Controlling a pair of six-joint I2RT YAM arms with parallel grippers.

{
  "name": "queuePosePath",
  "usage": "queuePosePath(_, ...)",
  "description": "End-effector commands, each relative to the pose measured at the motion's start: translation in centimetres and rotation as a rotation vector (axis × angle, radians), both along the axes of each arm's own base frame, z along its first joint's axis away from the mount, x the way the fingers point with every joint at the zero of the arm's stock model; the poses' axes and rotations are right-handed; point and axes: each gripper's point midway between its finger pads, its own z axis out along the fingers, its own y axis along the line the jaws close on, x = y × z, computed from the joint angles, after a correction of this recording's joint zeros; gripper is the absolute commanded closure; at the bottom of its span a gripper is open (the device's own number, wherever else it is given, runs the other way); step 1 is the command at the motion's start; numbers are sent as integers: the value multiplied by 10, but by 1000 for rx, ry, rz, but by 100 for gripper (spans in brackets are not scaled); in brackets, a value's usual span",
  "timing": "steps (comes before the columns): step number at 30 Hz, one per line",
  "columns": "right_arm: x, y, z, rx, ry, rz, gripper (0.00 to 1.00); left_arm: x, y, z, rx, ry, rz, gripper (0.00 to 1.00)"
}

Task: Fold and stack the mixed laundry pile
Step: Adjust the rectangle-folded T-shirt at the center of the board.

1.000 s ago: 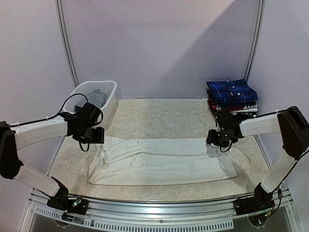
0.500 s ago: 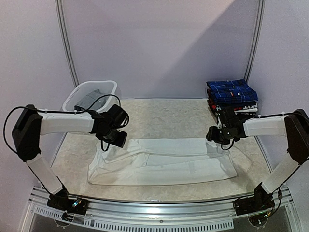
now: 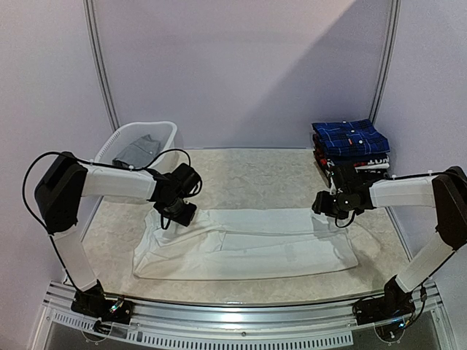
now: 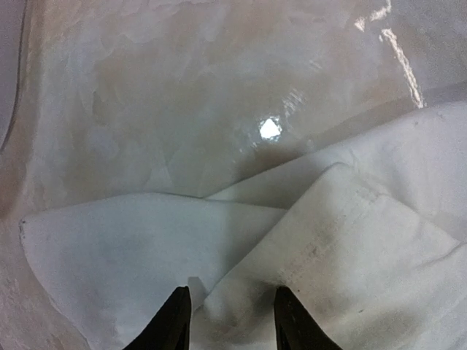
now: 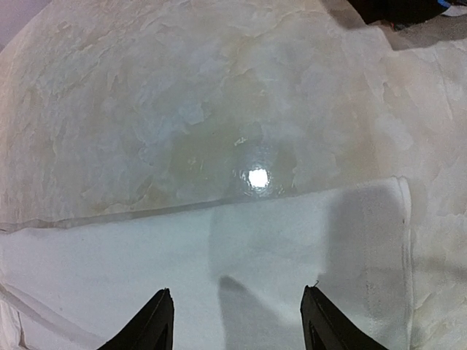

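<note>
Top external view puts the white shirt (image 3: 248, 244) flat on the desk (image 3: 248, 175). My left end effector (image 4: 232, 293) stands part-spread astride a rumpled fold, and the right end effector (image 5: 237, 297) is spread wide over the back edge. I'd pinch top layers only and lift evenly.

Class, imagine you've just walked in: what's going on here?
Two robot arms are folding laundry. A white garment lies spread on the table. The left arm holds its jaws apart over the garment's far left edge, the right arm likewise over its far right edge. A folded stack topped by a blue plaid shirt sits far right; a grey garment lies in the basket.
</note>
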Motion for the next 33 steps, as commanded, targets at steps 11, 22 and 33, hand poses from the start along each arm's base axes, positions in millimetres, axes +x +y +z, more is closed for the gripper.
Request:
queuePosePath(11,0,6,-4,7,6,18,39,3,-5,-6,-69,22,7,62)
queuePosePath(22,0,7,-6,12,13,19,40,-4,-15,-1,-132,46,-14,92)
queuePosePath(33,-1,8,-3,14,7,20,40,-23,-13,36,-96,-1,-31,100)
